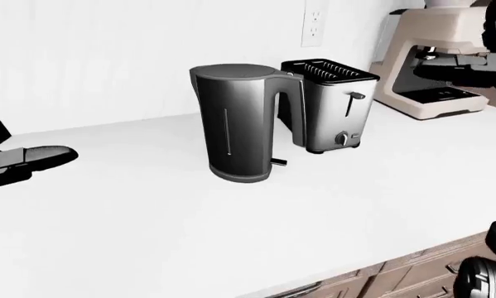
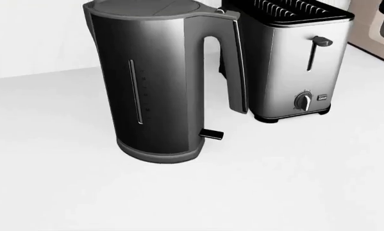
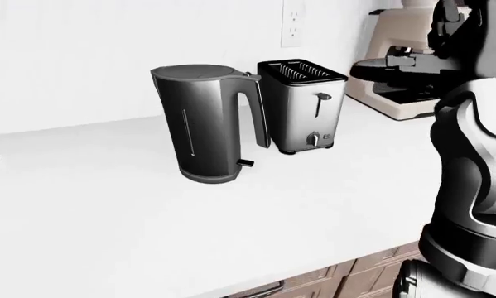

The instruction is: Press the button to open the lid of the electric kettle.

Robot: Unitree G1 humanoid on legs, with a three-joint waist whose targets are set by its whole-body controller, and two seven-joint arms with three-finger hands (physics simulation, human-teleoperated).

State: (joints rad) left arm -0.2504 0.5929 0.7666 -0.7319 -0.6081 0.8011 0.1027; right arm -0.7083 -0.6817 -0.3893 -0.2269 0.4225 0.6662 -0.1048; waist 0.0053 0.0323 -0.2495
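Note:
A dark steel electric kettle (image 1: 239,124) stands upright on the white counter (image 1: 148,236), its lid (image 1: 231,71) closed flat. Its handle (image 1: 291,115) faces right, toward the toaster. The head view shows it close up (image 2: 153,82), with a small tab at its base (image 2: 212,134). My left hand (image 1: 32,160) hovers low over the counter at the left edge of the left-eye view, fingers stretched out, far left of the kettle. My right hand (image 3: 397,65) is raised at the upper right, above and right of the toaster, fingers extended and empty. Neither hand touches the kettle.
A steel toaster (image 1: 335,105) stands right behind the kettle's handle. A beige coffee machine (image 1: 434,62) sits further right, behind my right hand. A wall outlet (image 1: 314,25) is above the toaster. The counter's edge and wooden drawers (image 1: 397,279) run along the bottom right.

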